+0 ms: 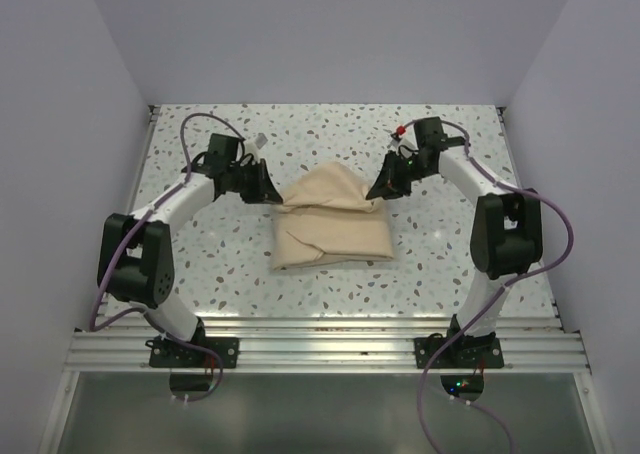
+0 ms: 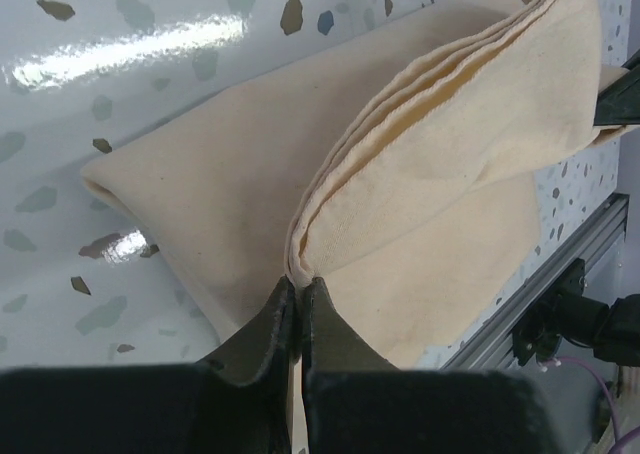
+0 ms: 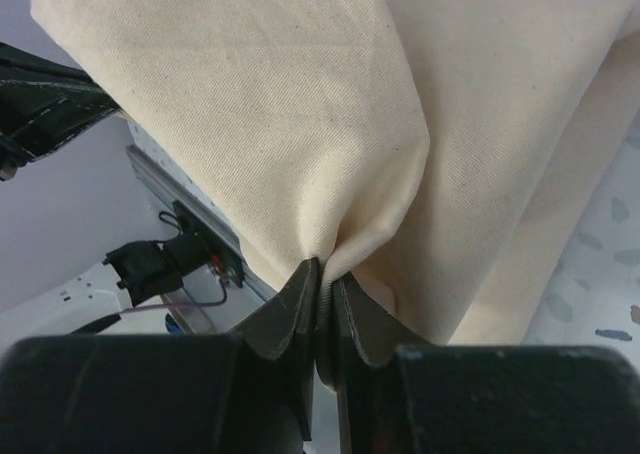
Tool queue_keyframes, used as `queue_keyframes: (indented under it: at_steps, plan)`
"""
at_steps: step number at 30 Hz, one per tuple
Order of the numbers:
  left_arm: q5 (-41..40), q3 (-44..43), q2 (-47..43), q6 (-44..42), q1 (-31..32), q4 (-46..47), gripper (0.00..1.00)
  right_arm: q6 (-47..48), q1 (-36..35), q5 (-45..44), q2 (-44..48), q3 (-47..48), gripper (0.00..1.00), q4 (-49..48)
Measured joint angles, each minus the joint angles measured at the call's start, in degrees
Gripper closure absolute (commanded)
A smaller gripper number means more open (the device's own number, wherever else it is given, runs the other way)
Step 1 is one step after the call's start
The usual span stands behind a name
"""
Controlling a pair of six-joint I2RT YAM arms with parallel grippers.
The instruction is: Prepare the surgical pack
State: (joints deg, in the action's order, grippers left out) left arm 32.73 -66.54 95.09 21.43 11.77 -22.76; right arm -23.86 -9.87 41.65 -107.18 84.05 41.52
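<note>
Mid-table [image 1: 200, 264], the beige cloth [image 1: 330, 236] lies folded into a bundle with its far flap raised. The left gripper [image 2: 298, 284] and right gripper [image 3: 325, 269] are each pinched tight on one end of that flap. The fold should land squarest if both arms travel together, level, with the flap taut between them and no layer slipping.
</note>
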Motion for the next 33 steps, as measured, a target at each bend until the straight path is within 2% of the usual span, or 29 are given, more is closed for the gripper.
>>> queue_keyframes:
  at_steps: [3,7,9,10,13,18,20,23,27,29,31,33]
  plan:
    - [-0.2,2.8,-1.1,0.0,0.6,-0.1,0.99,1.4,-0.3,0.0,0.4,-3.3,0.82,0.5]
    - [-0.1,6.3,-2.1,0.0,0.8,-0.2,0.73,3.8,-0.7,-0.1,0.4,-7.1,0.71,2.5]
    - [0.2,8.5,-3.5,-0.1,0.8,-0.2,0.64,5.1,-0.9,0.0,0.5,-8.6,0.61,3.5]
    - [0.3,9.1,-4.1,-0.1,0.8,-0.2,0.64,5.4,-0.9,0.0,0.6,-9.0,0.55,3.7]
    - [1.2,10.3,-6.0,-0.2,1.1,-0.2,0.61,6.3,-1.0,0.4,2.2,-10.2,0.46,3.5]
    - [2.6,10.4,-8.0,-1.0,1.8,0.7,0.56,7.0,-1.0,3.1,7.4,-11.7,0.4,2.1]
    - [3.6,10.7,-9.1,-1.3,2.1,1.3,0.57,7.4,-1.0,4.3,9.3,-12.3,0.39,1.7]
    - [4.4,11.0,-10.3,-2.1,3.2,1.5,0.64,8.5,-1.0,4.3,11.7,-14.2,0.39,1.6]
    - [4.6,11.6,-11.1,-3.2,4.4,1.4,0.81,9.9,-1.0,3.3,16.8,-20.7,0.4,2.6]
    - [4.5,13.0,-11.7,-3.5,4.4,1.2,0.86,10.2,-1.0,1.8,20.1,-24.7,0.4,3.7]
    - [4.3,14.6,-12.4,-3.6,4.4,0.6,0.86,10.4,-1.0,-0.5,23.6,-28.4,0.38,5.8]
    - [3.5,16.7,-13.9,-3.5,4.4,0.2,0.78,10.1,-1.0,-3.0,27.0,-32.0,0.36,7.1]
